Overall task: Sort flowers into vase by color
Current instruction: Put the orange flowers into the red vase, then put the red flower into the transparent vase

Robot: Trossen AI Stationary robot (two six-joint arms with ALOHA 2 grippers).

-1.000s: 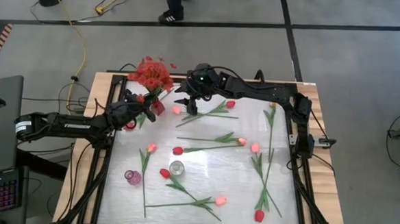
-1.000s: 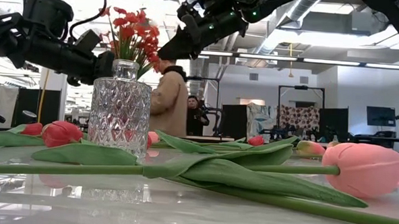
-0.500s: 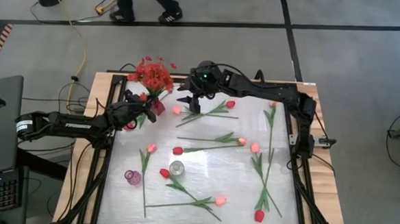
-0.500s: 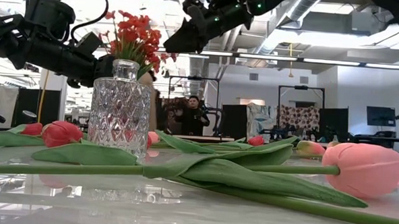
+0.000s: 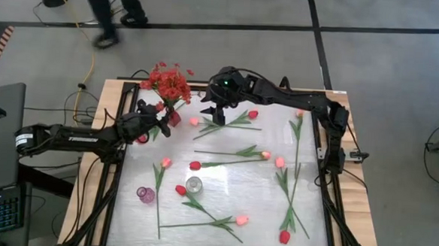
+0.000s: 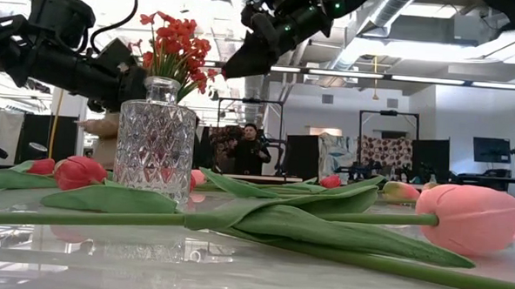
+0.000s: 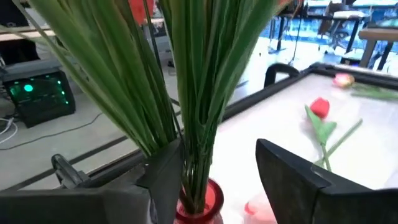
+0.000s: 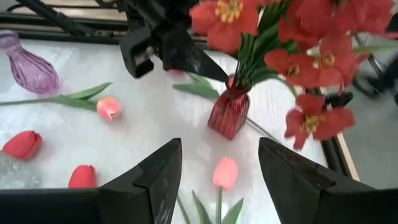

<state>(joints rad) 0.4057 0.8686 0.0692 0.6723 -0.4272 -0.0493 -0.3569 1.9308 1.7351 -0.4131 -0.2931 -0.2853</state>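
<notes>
Red blossom spray (image 5: 166, 81) standing in small red glass vase (image 8: 227, 112), far left of surface (image 5: 231, 191). Left hand (image 7: 217, 180) spread wide around stems; should be backing straight off. Right hand (image 5: 218, 115) hovering open nearby.

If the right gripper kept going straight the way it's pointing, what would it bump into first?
Probably the red vase holding the red blossom spray, straight ahead between the right gripper's open fingers. A pink tulip bud lies nearer but lower on the table, so depth is uncertain.

Overhead straight down, low level across table, wrists close — all share red vase (image 5: 173, 117).
</notes>
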